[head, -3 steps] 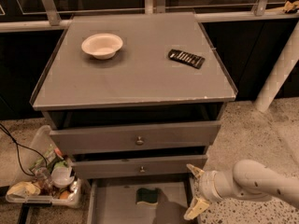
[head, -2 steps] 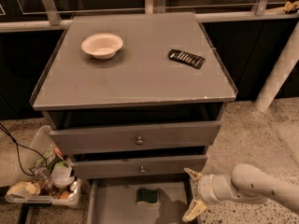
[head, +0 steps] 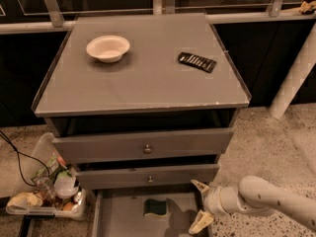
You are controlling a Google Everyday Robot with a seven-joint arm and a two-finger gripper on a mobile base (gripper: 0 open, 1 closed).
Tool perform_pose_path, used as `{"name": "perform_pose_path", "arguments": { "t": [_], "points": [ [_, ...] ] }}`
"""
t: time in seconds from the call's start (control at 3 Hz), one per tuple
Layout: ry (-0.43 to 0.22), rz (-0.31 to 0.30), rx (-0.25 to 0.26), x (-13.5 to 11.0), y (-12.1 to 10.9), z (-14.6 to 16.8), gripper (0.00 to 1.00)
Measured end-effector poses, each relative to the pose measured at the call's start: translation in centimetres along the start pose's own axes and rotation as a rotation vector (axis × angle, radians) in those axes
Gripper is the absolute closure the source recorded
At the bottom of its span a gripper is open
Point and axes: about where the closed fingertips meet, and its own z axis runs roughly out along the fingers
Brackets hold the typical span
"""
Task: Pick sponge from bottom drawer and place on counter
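The sponge (head: 155, 207), dark green on top with a pale edge, lies flat on the floor of the open bottom drawer (head: 121, 221), near its back. My gripper (head: 200, 205) is at the drawer's right side, to the right of the sponge and apart from it, with its two pale fingers (head: 201, 221) spread open and nothing between them. The white arm reaches in from the lower right. The counter (head: 143, 78) is the grey cabinet top above.
A white bowl (head: 108, 48) and a black ridged rectangular object (head: 197, 61) sit on the counter. Two upper drawers with round knobs (head: 147, 148) stand slightly ajar. A clear bin of clutter (head: 47, 191) and a black cable are on the floor at left. A white post (head: 296, 73) stands at right.
My gripper has moved slightly left toward the sponge, staying open. The sponge and the drawer have not moved.
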Motion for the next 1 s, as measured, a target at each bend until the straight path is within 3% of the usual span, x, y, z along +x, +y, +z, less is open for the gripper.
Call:
{"name": "perform_pose_path", "arguments": {
  "t": [0.33, 1.0],
  "points": [
    [-0.015, 0.016, -0.005, 1.0, -0.1, 1.5, 0.0],
    [-0.059, 0.047, -0.01, 6.1, -1.4, 7.9, 0.0]
  ]
}}
